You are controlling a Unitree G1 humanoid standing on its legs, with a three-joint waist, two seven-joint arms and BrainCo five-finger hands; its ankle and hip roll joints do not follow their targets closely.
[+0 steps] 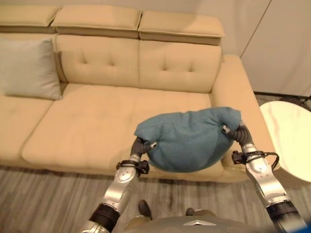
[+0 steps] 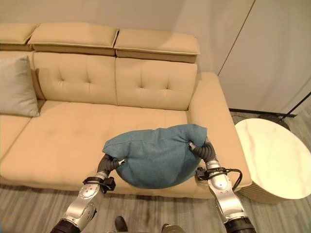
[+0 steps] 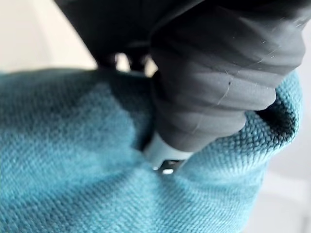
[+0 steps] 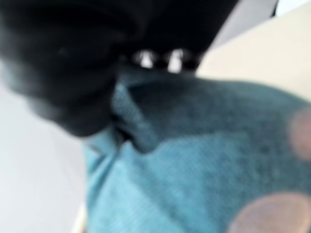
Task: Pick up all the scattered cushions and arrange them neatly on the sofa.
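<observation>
Teal cushion (image 1: 189, 138) between left hand (image 1: 142, 144) and right hand (image 1: 238, 131), above sofa (image 1: 102, 121) (fingers buried, grip seemingly unreadable)

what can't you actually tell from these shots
- Left hand and right hand, eye views: fingers buried in the teal cushion, grip unreadable.
- Right wrist view: blurred, dark cover blocks the fingers.
- Grey cushion and sofa: cut off by the left edge.
- Round table: cut off at the right.

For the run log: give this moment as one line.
teal cushion: held up over sofa seat's right end | left hand, right hand: at its two sides | grey cushion: leaning on backrest
</observation>
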